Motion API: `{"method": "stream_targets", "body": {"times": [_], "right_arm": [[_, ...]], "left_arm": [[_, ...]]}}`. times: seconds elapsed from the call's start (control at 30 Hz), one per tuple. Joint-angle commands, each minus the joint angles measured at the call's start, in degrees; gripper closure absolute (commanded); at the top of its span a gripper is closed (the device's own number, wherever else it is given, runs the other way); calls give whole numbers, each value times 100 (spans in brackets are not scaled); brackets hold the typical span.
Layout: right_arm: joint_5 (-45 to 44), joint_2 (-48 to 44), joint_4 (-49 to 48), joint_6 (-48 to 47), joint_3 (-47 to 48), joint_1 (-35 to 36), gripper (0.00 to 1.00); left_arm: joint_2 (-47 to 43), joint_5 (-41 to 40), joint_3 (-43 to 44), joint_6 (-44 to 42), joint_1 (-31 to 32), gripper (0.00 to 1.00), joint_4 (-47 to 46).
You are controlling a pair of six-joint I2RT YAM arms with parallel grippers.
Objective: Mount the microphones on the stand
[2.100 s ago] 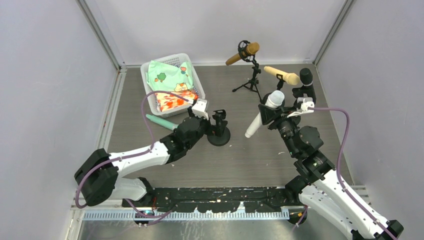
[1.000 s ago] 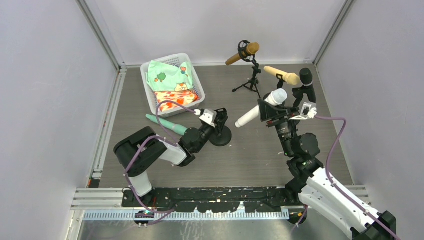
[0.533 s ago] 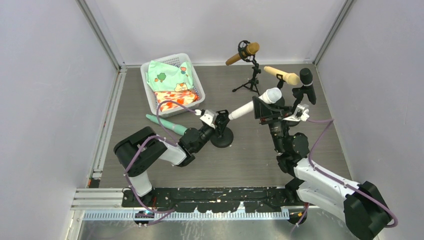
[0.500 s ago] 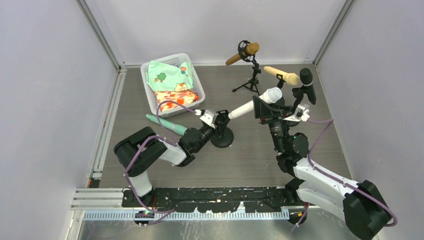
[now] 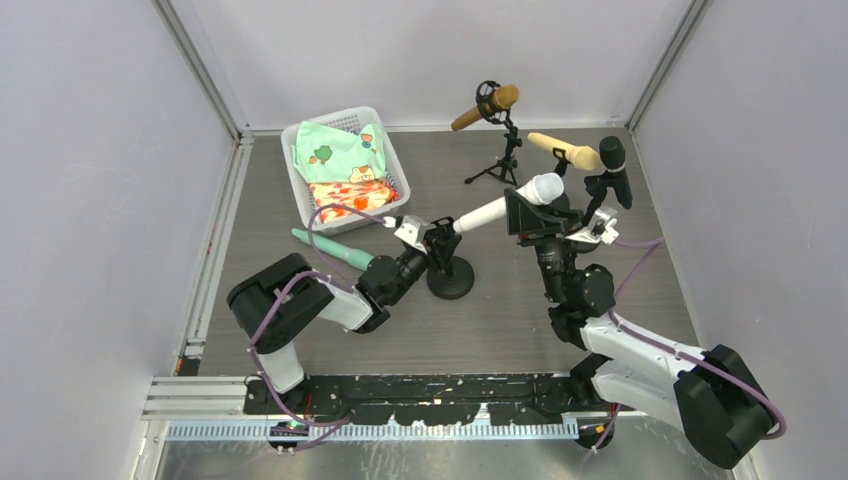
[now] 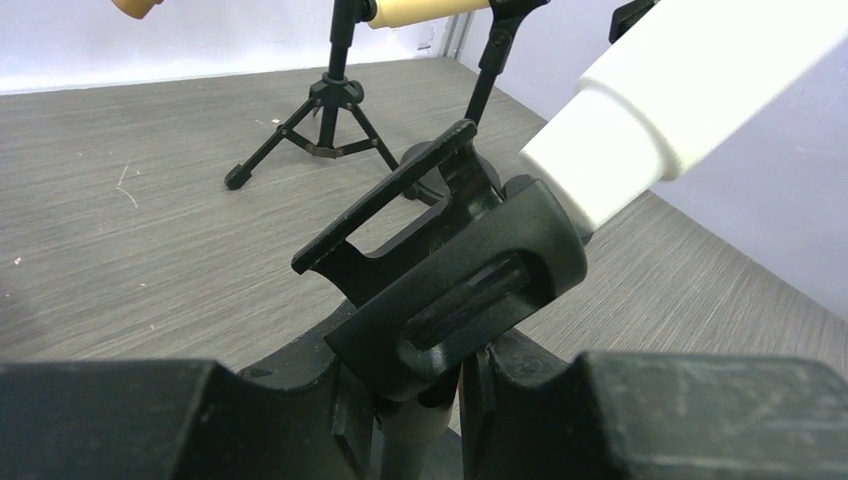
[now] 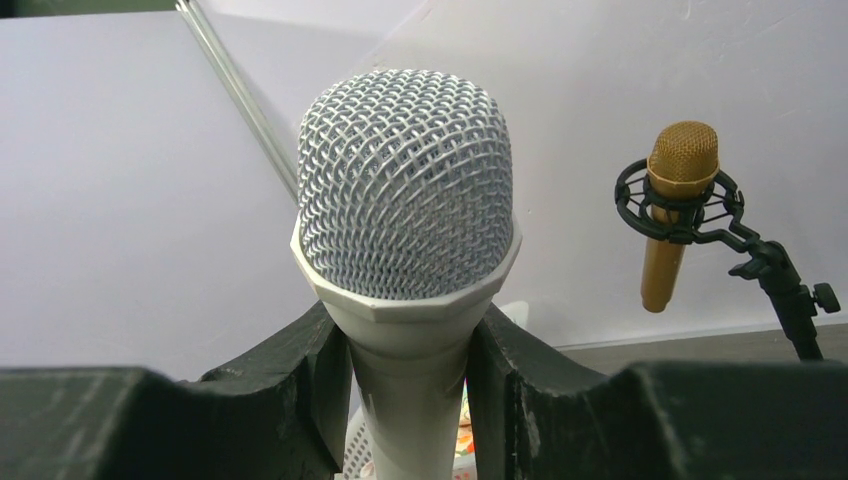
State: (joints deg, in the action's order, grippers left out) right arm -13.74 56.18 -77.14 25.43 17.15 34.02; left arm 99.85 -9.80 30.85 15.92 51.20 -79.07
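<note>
While the right tool (image 5: 530, 212) is clamping the white microphone (image 5: 492, 212) just under its mesh head, the handle's tail is pointing left and nosing at the mouth of the clip (image 6: 450, 270) on the round-based stand (image 5: 450, 282), near the middle of the worktop (image 5: 500, 320). The left tool (image 6: 420, 400) is pinching the stand's post just beneath that clip, jaws closed around it, bracing the whole thing. Whether the tail is touching the clip's lip or sitting just beside it, I cannot tell. The risk I am seeing: the handle is coming in on a slant, so if it is riding the clip's edge, the push may be swivelling the clip or tipping the stand instead of seating the handle. With the grip so close to the head, the long handle may also be twisting between the fingers. The brown microphone (image 5: 485, 105), cream microphone (image 5: 565, 152) and black microphone (image 5: 613, 160) are sitting on stands at the far right, and the mint green microphone (image 5: 330, 248) is lying on the worktop beside the basket (image 5: 300, 135).
</note>
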Motion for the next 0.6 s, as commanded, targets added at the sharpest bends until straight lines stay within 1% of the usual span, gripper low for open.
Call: {"method": "stream_targets", "body": {"times": [0.0,0.27,0.57], "right_arm": [[58,166,-512,-9,172,-1,99],[476,317,-512,81,298,-1,99],[587,467,-510,31,447,3,99]], "left_arm": [[-228,115,131,558,30,100,-294],[-158,129,204,712,30,100,-293],[-124,283,215,737,30,100,-293]]}}
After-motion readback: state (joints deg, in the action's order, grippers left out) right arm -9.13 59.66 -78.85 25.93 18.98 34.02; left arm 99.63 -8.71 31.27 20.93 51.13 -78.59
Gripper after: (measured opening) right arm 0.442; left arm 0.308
